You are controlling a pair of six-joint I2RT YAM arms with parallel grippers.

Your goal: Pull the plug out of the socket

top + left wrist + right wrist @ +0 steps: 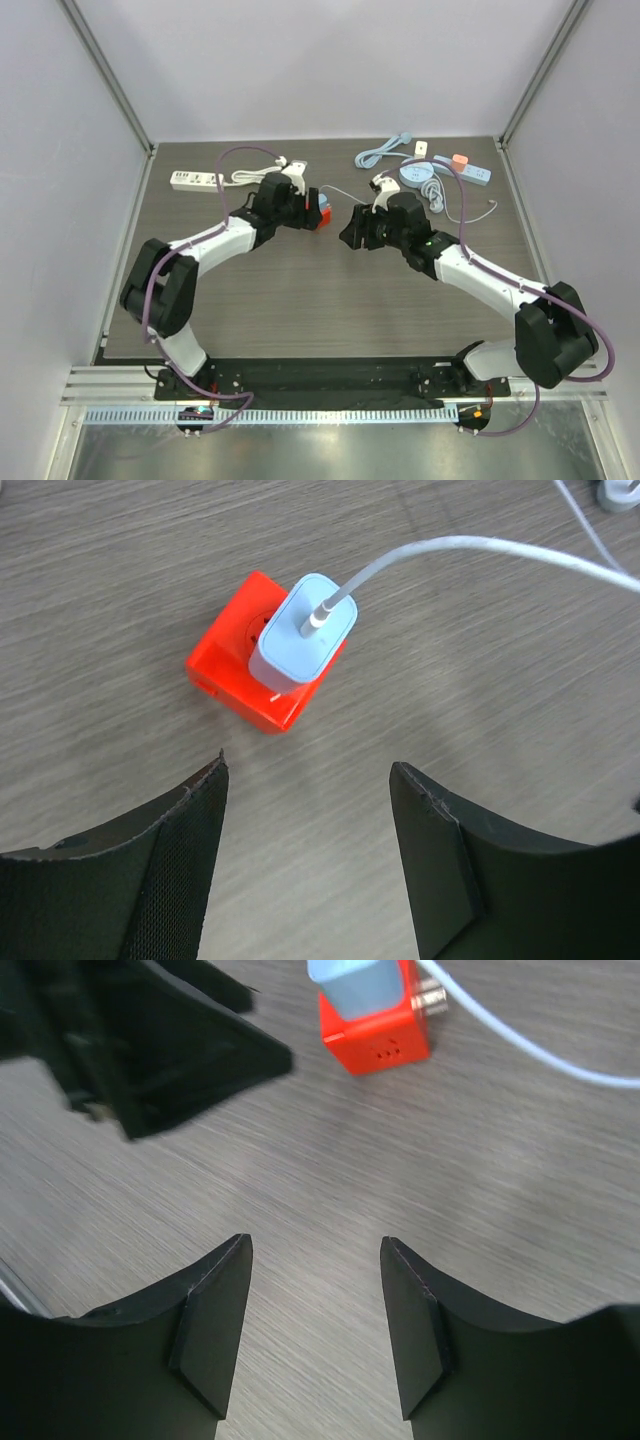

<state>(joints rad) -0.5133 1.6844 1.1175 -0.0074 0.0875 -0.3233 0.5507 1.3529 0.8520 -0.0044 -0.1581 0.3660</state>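
Since neither arm has hold of anything yet, you've got a couple of ways to get this wrong. Your red socket cube (228, 668) sits loose on the table, about midway between the left and right edges and somewhat nearer the far edge. The pale blue plug (300, 635) is seated in its top face and the white cable (480, 548) trails off toward the far-right corner. The left jaws are spread wide and empty, just short of the cube. The right jaws are also wide open and empty, facing it from the other side. Biggest risk imo: nothing seems to fix the cube down, so if you only yank the plug, the whole lot probably lifts together. Pin the red body with one arm first. Grab the plug body too, not the cord, which would likely slip or strain. It's a small target, so the two sets of jaws could knock each other.
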